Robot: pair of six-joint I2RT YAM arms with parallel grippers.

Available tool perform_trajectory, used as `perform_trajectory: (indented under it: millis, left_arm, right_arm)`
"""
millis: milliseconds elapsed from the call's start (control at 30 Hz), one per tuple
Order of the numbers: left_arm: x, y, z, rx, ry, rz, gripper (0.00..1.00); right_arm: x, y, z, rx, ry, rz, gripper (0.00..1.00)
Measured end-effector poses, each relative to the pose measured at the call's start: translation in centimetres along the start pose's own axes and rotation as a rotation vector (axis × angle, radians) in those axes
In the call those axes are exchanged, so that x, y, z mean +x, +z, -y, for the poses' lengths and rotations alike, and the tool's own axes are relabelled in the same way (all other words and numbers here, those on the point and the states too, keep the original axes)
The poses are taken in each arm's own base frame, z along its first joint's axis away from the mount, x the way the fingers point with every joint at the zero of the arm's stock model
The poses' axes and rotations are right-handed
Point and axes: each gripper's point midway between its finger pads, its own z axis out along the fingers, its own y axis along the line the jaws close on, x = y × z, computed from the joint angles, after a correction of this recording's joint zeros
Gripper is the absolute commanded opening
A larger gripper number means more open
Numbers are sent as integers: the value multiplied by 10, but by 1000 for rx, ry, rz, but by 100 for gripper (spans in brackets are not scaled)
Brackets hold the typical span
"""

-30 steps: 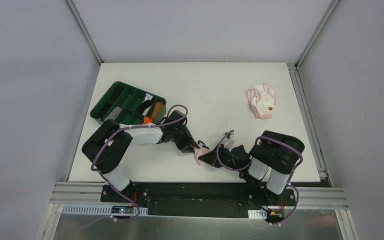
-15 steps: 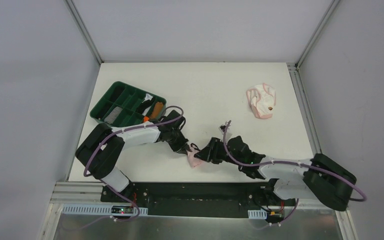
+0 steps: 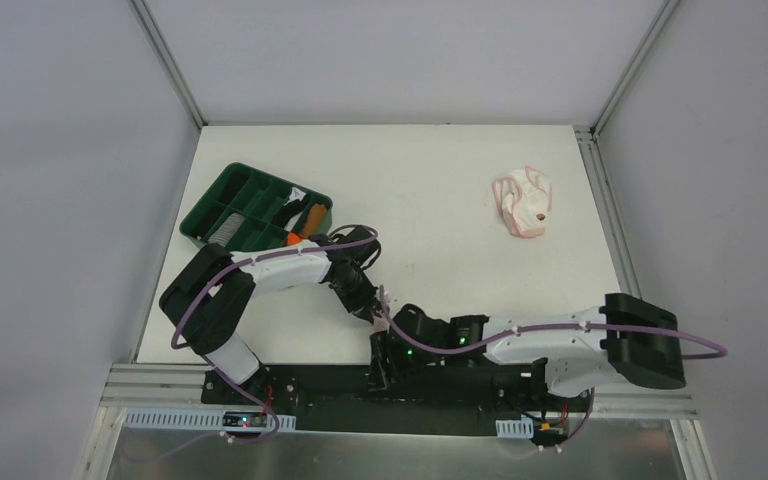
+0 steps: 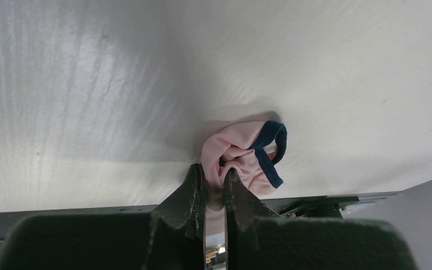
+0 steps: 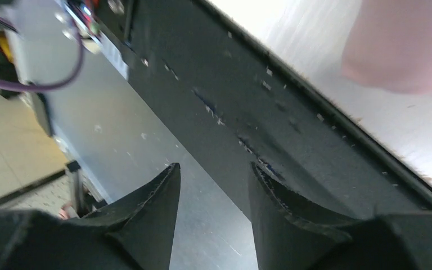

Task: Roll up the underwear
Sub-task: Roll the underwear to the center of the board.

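Moved: my right gripper (image 5: pixel 214 169) has swung off the table (image 3: pixel 440 170), down to 6 o'clock, over the black rail (image 5: pixel 230 101).
Right gripper: jaws apart, nothing between them.
Left gripper (image 4: pixel 214 171): pinched narrow on 1 fold of the pink brief (image 4: pixel 242 154).
Pink brief: navy-edged, bunched, 6 o'clock, by the table's near edge.
Paler brief (image 3: pixel 523 203): 2 o'clock, well apart.
Green tray (image 3: pixel 222 195): 10 o'clock.

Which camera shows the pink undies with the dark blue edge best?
The left wrist view: the pink underwear sits mid-picture, edging clear, pinched by the left pincer. From the top only a pink sliver shows between the arms. Right wrist: a blurry pink patch.
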Motion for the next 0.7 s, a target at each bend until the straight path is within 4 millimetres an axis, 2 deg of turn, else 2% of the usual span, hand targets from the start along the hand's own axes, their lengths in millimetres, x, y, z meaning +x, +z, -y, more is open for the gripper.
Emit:
perform_trajectory:
  millis: [100,200,400,700]
  left_arm:
    - [1,-1,-7,-33,-19,-4,0]
    - [2,-2,-11,-53,-29,-4,0]
    - [3,-2,-15,-72,-34,-8,0]
    - [3,-4,-18,-85,-38,-9,0]
  right_arm:
    - [28,14,0,56,-42,-96,49]
    - [42,21,-8,75,-71,-144,49]
    - [41,19,-27,52,-87,-149,49]
    - [39,-3,-8,123,-62,-163,49]
